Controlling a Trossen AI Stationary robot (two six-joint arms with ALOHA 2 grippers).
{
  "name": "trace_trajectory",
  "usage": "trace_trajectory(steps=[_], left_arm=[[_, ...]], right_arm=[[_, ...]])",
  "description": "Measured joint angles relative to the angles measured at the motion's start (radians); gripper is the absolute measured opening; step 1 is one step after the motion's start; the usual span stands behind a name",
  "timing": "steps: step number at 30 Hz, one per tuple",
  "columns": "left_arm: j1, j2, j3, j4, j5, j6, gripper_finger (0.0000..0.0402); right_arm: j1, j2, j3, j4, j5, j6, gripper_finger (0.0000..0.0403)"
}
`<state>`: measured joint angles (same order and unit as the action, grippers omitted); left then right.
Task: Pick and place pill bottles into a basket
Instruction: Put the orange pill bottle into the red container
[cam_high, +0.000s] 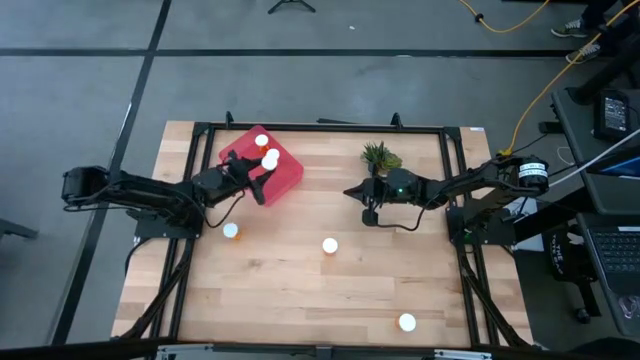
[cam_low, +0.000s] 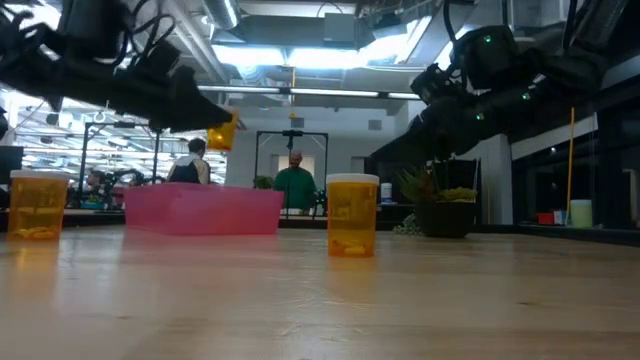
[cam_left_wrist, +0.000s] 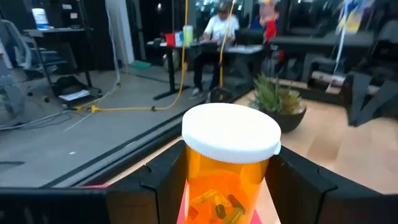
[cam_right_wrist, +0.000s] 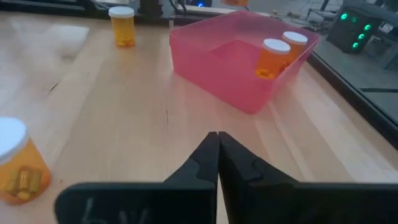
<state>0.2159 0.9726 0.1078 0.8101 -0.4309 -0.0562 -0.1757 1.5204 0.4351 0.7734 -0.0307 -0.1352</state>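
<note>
Overhead, the left claw (cam_high: 262, 190) hangs at the near edge of the red basket (cam_high: 285, 180), gripping a pill bottle (cam_high: 270, 160) over it; two other white caps show inside the basket. The right claw (cam_high: 350, 191) sits over bare wood near the potted plant (cam_high: 380, 156), its fingers pressed together and empty. Three more bottles stand loose on the surface (cam_high: 300, 290): one just below the basket (cam_high: 231, 231), one mid-surface (cam_high: 329, 245), one near the front edge (cam_high: 406, 322).

From table height, the held bottle (cam_low: 222, 132) hangs above the basket (cam_low: 203, 209), clear of its rim. Two bottles (cam_low: 38, 205) (cam_low: 351, 215) stand upright on the wood.

Through the left wrist camera, the two dark fingers (cam_left_wrist: 158, 180) clamp the orange bottle (cam_left_wrist: 229, 158) by its sides, pills visible inside.

Through the right wrist camera, the fingers (cam_right_wrist: 205, 163) meet tip to tip, holding nothing. Beyond them sits the basket (cam_right_wrist: 230, 68) with two bottles (cam_right_wrist: 273, 57) inside.
</note>
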Motion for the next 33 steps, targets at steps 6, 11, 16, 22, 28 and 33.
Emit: trace_trajectory(steps=[6, 11, 16, 22, 28, 33], left_arm=[[0.061, 0.000, -0.057, 0.080, 0.065, -0.071, 0.0192], [0.064, 0.023, -0.056, 0.086, 0.068, -0.072, 0.0192], [0.064, 0.084, -0.056, 0.122, 0.042, -0.095, 0.0192], [0.063, 0.210, -0.037, 0.186, 0.031, -0.116, 0.0192], [0.063, 0.374, 0.043, 0.202, 0.020, -0.082, 0.0192], [0.063, 0.477, 0.047, 0.305, -0.050, -0.085, 0.0192]], right_arm=[[0.000, 0.000, 0.000, 0.039, 0.000, -0.003, 0.0004], [-0.005, 0.000, 0.000, 0.062, 0.003, -0.018, 0.0004], [-0.013, 0.000, 0.000, 0.105, 0.003, -0.029, 0.0011], [-0.039, 0.000, 0.001, 0.134, 0.003, -0.042, 0.0004], [-0.051, 0.000, 0.005, 0.145, 0.003, -0.057, 0.0008], [-0.051, 0.000, 0.005, 0.140, 0.002, -0.058, 0.0010]])
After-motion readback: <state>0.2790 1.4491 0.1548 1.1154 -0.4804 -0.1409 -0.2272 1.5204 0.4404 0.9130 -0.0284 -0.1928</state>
